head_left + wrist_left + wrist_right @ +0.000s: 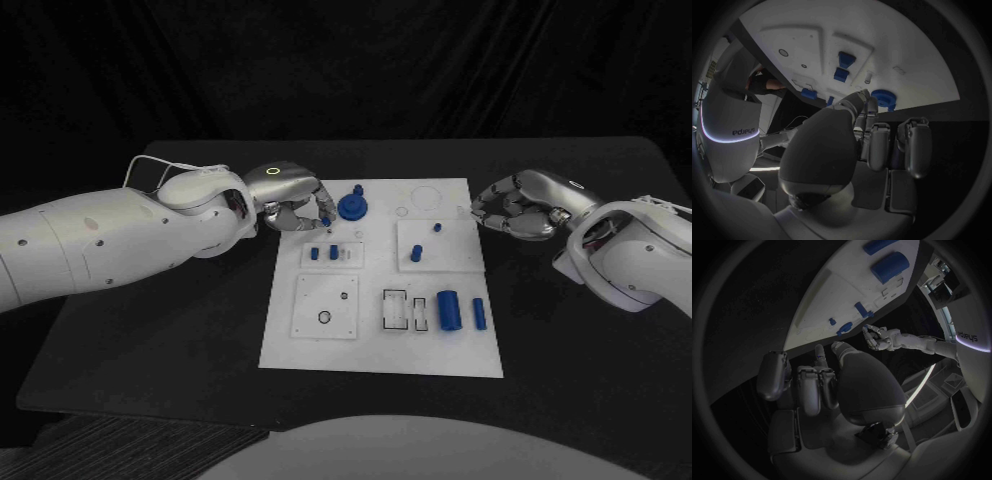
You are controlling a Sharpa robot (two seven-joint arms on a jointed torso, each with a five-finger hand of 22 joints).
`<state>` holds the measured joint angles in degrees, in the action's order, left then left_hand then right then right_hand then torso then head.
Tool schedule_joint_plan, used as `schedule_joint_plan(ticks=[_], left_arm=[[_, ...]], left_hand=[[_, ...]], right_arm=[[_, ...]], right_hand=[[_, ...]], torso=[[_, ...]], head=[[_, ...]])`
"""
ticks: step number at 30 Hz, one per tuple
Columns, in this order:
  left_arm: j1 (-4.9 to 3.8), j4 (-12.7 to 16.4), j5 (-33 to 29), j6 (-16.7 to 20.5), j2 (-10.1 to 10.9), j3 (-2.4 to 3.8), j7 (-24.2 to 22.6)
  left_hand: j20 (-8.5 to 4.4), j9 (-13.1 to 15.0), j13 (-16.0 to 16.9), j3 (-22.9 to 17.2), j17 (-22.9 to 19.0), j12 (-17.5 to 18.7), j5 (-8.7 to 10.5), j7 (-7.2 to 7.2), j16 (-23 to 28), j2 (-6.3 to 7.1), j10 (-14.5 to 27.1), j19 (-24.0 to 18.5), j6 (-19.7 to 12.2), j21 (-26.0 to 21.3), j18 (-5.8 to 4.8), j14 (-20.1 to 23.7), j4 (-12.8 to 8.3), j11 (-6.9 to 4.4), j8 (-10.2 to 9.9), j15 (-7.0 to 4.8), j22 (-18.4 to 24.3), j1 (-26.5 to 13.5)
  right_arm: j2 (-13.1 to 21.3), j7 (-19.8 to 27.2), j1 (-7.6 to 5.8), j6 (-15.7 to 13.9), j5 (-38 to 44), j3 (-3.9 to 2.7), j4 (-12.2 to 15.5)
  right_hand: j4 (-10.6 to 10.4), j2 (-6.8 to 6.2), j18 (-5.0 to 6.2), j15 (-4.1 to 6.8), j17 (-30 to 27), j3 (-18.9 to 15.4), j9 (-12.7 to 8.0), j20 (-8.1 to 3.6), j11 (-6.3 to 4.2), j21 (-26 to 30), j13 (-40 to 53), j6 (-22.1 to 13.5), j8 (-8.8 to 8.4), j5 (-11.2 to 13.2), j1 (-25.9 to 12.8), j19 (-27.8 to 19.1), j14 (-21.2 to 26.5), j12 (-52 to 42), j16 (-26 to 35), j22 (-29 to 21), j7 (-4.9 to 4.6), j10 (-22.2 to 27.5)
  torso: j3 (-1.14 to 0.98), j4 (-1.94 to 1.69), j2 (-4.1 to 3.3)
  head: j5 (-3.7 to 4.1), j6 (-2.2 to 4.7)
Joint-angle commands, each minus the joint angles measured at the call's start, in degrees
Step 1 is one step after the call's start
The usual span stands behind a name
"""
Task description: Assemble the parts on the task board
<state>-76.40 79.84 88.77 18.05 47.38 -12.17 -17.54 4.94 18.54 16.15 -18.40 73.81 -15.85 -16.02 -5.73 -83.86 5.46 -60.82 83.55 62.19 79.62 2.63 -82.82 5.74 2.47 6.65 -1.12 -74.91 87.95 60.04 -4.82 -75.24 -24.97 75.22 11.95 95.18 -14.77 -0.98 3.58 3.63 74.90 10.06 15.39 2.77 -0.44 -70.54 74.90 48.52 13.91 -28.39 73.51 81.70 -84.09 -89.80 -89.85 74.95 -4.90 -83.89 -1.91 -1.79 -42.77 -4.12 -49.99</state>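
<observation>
The white task board [382,345] lies mid-table. My left hand [296,205] hovers over its far left corner with fingers curled in. A small blue part [326,222] shows right at its fingertips; whether it is pinched is unclear. Just beside it stands a round blue part [355,208], seen close to the fingers [870,107] as a blue disc [882,97]. My right hand [512,205] sits curled at the board's far right edge, its palm [861,385] showing nothing held.
Two small blue blocks [325,253] stand in a raised plate, and two blue pegs [417,251] [438,227] in the plate beside it. A thick blue cylinder [449,309] and a thin one [479,314] lie near the board's right side, by empty slots [394,309].
</observation>
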Motion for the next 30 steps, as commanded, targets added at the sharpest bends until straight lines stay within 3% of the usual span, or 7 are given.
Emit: schedule_joint_plan(ticks=[1,30], left_arm=[[-0.19,-0.3,0.1,-2.1,0.0,0.04,0.3],[-0.06,-2.0,0.1,-3.8,-2.3,0.02,2.3]], left_hand=[[0.31,0.0,-0.1,-0.3,-0.1,0.2,0.23,-0.10,0.3,-0.09,-0.2,-0.1,-0.5,-0.2,-0.11,0.1,0.0,0.30,-0.2,0.16,-11.7,-0.4],[0.44,-0.2,-0.6,-0.7,-0.6,0.8,0.43,-0.23,0.5,-0.11,-1.0,-0.3,-0.5,-0.5,-0.06,0.4,-0.3,0.36,-0.5,0.34,-11.7,-0.3]], right_arm=[[0.0,-0.5,0.20,0.2,0.1,-0.03,0.0],[-0.1,-0.3,0.55,-0.1,-0.3,-0.03,-0.3]], right_hand=[[0.1,0.01,0.69,0.10,15.1,0.4,-0.1,-0.09,0.10,0.2,14.7,0.0,-0.01,-0.2,0.6,-0.3,-5.9,0.2,-0.2,9.2,-0.17,-5.7],[0.2,0.02,0.68,0.10,15.1,0.4,-0.1,-0.09,0.09,0.2,14.7,0.0,0.00,-0.2,0.7,-0.3,-5.9,0.2,-0.2,9.2,-0.15,-5.7]], torso=[[0.02,0.05,-0.01],[0.08,0.15,0.00]], head=[[-0.20,-0.01],[-0.17,-0.01]])
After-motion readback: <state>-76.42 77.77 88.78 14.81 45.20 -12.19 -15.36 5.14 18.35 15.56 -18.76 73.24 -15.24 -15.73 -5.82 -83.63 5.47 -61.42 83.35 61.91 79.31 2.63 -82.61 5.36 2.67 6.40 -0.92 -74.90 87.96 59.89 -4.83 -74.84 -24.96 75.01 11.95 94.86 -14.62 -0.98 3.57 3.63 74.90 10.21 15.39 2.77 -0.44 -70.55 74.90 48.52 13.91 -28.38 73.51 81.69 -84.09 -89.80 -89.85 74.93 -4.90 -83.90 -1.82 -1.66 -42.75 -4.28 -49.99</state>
